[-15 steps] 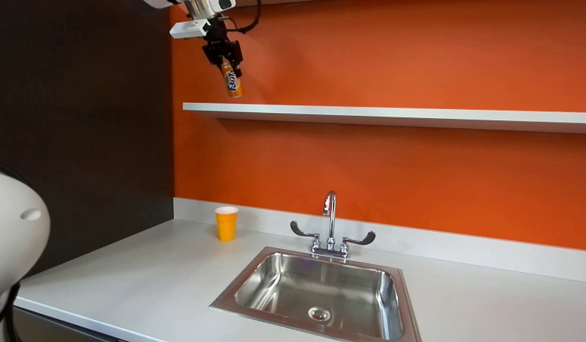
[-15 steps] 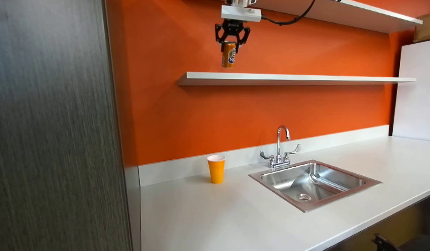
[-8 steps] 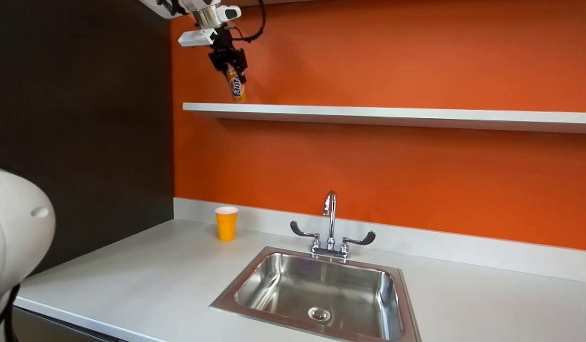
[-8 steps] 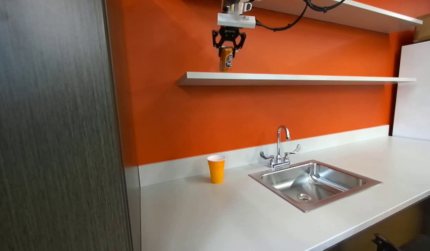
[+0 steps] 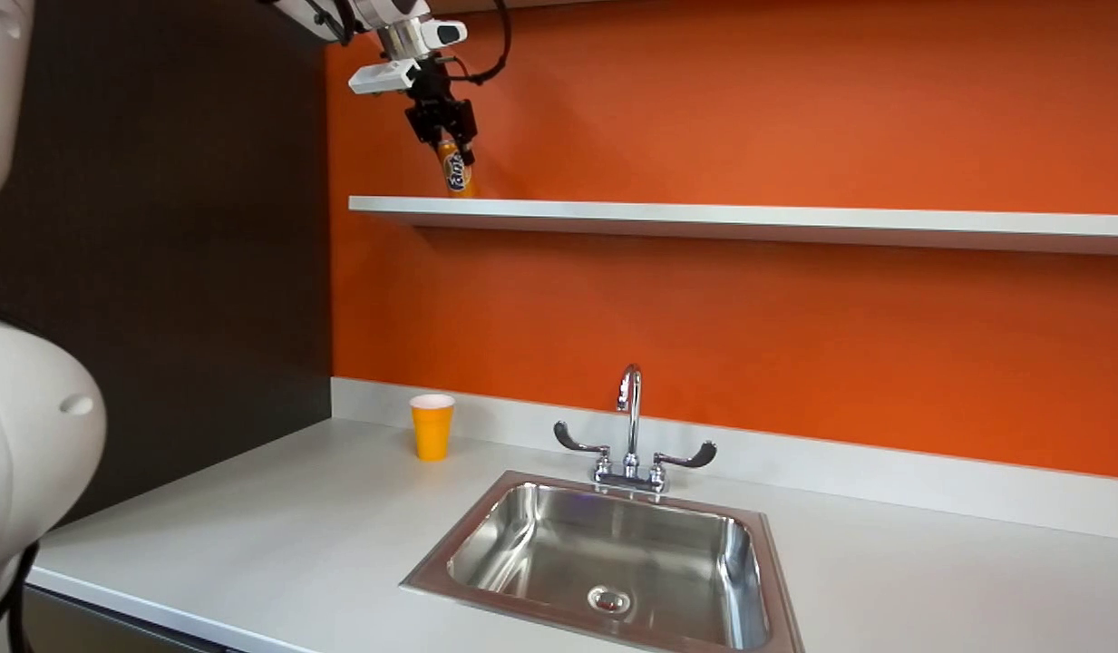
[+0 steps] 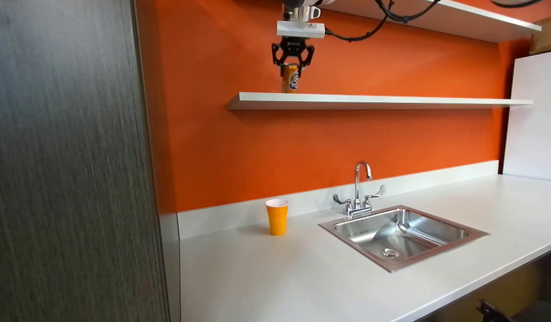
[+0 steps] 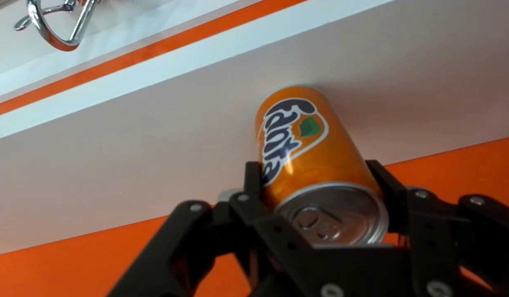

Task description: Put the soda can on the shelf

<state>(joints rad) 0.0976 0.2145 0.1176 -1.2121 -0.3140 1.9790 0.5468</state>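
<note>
In an exterior view: one can [image 6: 290, 79], one gripper [image 6: 291, 73] at 12 o'clock; two shelves [image 6: 382, 102] [image 6: 454, 22] towards 2; one sink [image 6: 440, 248], one tap [image 6: 357, 185], two handles [image 6: 339, 200] [image 6: 377, 193] at 4; one cup [image 6: 277, 219] at 6.

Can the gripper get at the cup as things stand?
Probably not: the gripper holds the can at the shelf, while the cup stands lower down on the counter. It would likely need to let the can go first.
</note>
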